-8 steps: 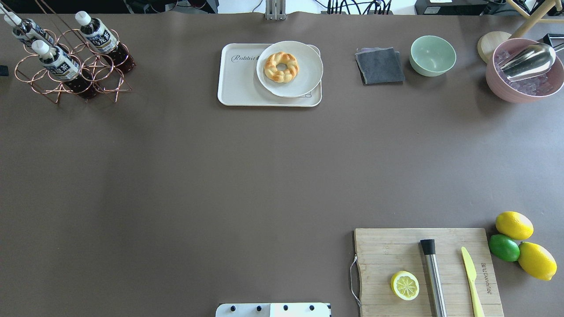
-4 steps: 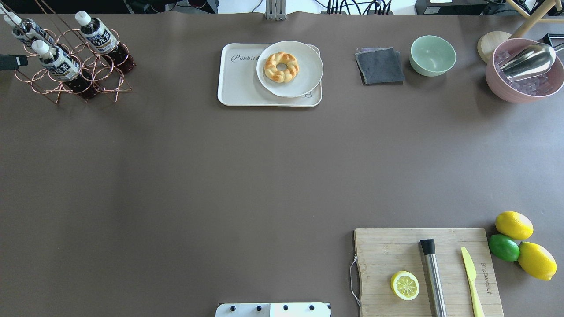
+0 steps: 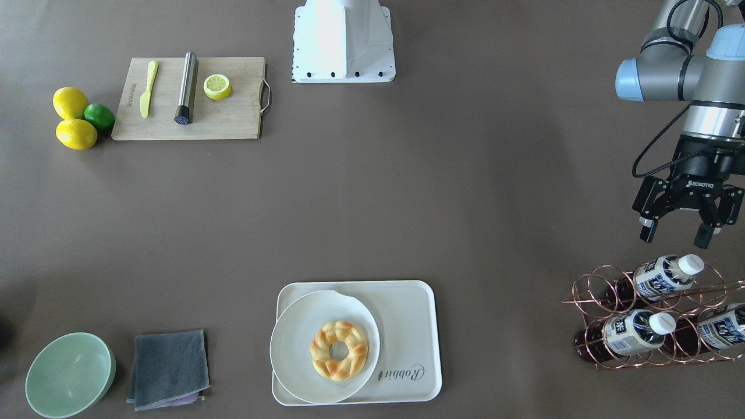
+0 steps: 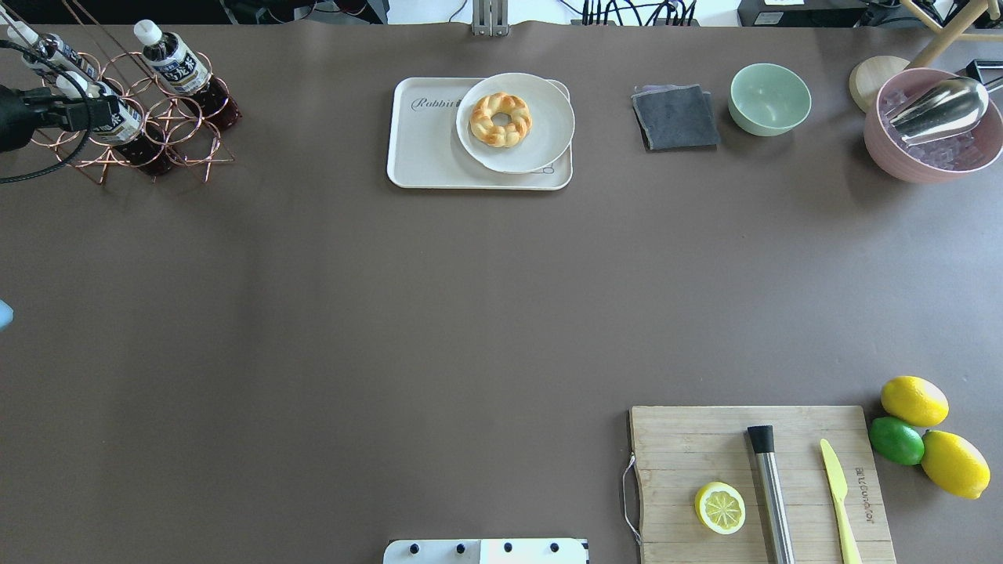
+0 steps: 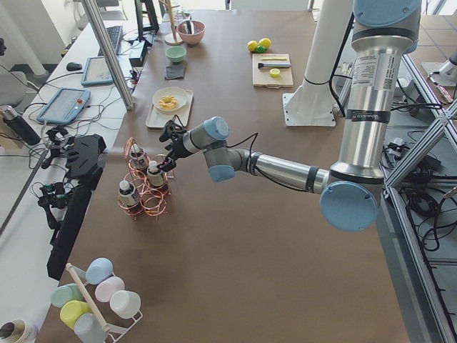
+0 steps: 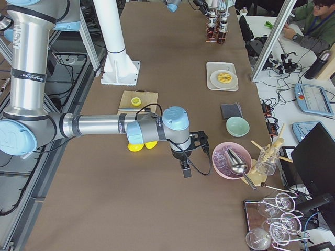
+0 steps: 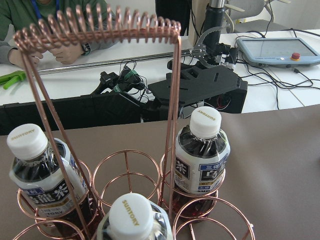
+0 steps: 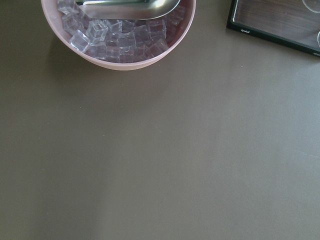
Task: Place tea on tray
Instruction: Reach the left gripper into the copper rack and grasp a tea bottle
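Observation:
Three tea bottles with white caps stand tilted in a copper wire rack [image 3: 593, 302] at the table's far left: one [image 3: 663, 274], a second [image 3: 634, 331] and a third [image 3: 722, 327]. They also show in the overhead view [image 4: 174, 66] and close up in the left wrist view [image 7: 202, 150]. My left gripper [image 3: 674, 235] is open and empty, hovering just short of the rack, and it partly covers a bottle in the overhead view [image 4: 74, 116]. The cream tray [image 3: 407, 308] holds a white plate [image 3: 291, 331] with a doughnut. My right gripper [image 6: 187, 156] is open and empty, hovering over the table.
A cutting board [image 4: 674, 446] with a lemon half, a steel muddler and a yellow knife lies near right. Lemons and a lime [image 4: 897, 440] sit beside it. A grey cloth [image 4: 675, 117], a green bowl [image 4: 769, 98] and a pink ice bowl [image 4: 885, 149] line the far edge.
My left gripper has come in from the overhead view's left edge and moved right over the rack, now covering part of the nearest bottle. Nothing else has moved.

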Robot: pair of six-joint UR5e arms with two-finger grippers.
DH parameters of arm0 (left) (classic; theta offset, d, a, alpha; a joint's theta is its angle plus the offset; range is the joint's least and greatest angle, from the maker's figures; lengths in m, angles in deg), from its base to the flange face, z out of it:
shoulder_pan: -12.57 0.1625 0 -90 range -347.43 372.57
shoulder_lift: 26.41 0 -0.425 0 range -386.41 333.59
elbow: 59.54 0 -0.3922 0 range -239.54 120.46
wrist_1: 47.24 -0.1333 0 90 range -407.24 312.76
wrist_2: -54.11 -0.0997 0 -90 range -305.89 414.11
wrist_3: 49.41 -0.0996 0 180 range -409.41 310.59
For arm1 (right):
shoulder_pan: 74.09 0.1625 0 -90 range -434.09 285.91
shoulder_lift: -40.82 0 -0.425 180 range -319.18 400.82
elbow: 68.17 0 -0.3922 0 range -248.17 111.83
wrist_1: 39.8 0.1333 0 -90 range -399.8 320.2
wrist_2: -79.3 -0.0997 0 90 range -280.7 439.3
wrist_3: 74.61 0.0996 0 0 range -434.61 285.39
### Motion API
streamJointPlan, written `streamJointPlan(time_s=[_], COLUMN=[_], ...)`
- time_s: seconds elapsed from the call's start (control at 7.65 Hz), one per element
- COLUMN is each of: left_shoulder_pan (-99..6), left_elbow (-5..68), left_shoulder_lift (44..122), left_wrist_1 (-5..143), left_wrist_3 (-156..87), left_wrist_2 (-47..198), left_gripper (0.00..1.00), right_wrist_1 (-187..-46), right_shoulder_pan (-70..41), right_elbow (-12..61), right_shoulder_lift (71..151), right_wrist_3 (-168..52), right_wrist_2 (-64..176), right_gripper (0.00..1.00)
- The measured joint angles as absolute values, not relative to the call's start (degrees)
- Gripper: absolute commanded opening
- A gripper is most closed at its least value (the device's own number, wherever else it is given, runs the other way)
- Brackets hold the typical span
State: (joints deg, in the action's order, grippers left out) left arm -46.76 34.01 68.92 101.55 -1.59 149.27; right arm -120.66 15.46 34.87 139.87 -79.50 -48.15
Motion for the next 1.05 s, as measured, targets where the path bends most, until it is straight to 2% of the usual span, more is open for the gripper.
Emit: streamJointPlan(time_s=[1.05], left_shoulder_pan=[-50.17], left_elbow=[27.81], left_shoulder_lift=[73.45], left_wrist_1=[101.47], left_wrist_3=[-13.09], left_wrist_2=[148.66], left_gripper=[0.95], right_wrist_1=[-120.67], right_shoulder_pan=[15.47], right_elbow=[34.42], right_shoulder_lift=[139.75], right_wrist_3=[-79.53], right_wrist_2=[-47.96], right_gripper=[1.0])
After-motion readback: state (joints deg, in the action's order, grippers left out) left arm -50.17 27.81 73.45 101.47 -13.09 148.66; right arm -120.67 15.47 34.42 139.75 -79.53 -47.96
